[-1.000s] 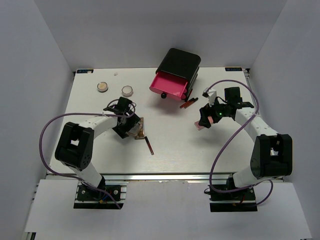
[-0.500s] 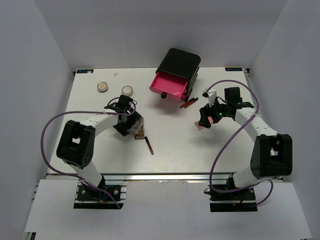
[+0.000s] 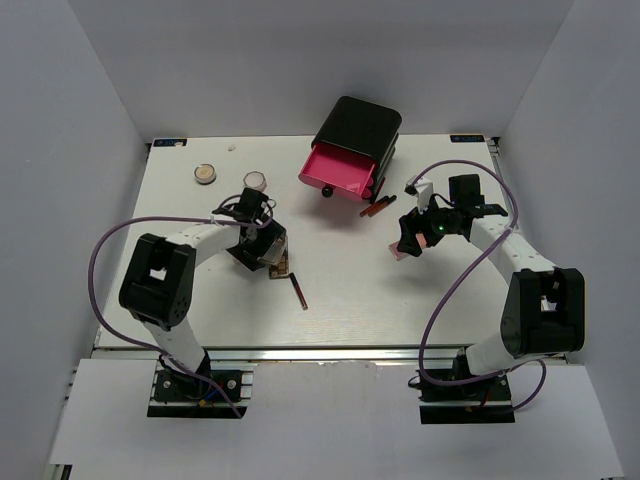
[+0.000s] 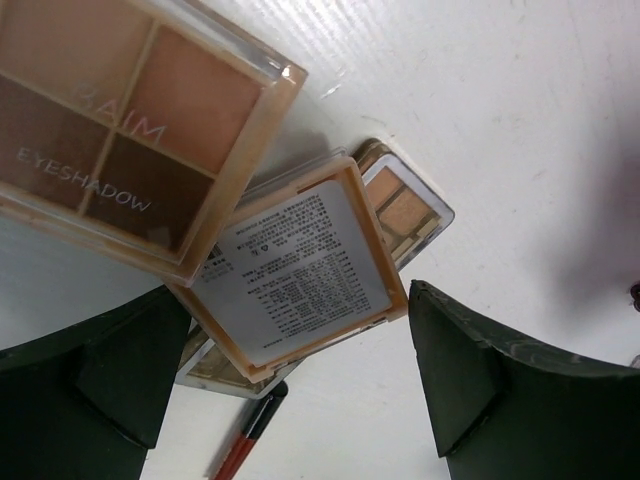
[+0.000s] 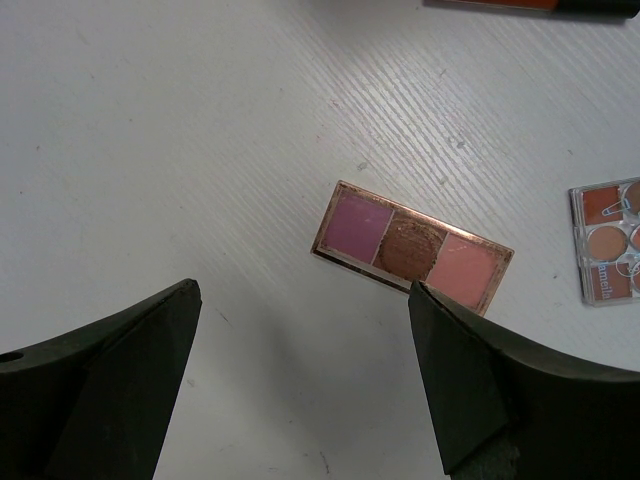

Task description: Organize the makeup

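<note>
The left gripper (image 4: 300,300) hung wide open and empty over the eyeshadow palette pile (image 3: 272,255) at 9 o'clock on the table (image 3: 200,320), jaws flanking the label-side-up palette (image 4: 300,270) — the EYESHADOW palette (image 4: 130,130) lay partly over it at 10 o'clock. The right gripper (image 5: 300,290), equally open and empty, hung above the three-pan palette (image 5: 410,247) at 3 o'clock. A clean pick likely required closing on two opposite edges of one palette only — then carrying it to the pink drawer (image 3: 340,170) at 12 o'clock.

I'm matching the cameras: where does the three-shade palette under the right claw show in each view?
Top external: three-shade palette, a pink sliver at the right claw's tip.
Left wrist: not in it.
Right wrist: palette at centre, ahead of the open claw.
Shared landmark: the right claw.
</note>
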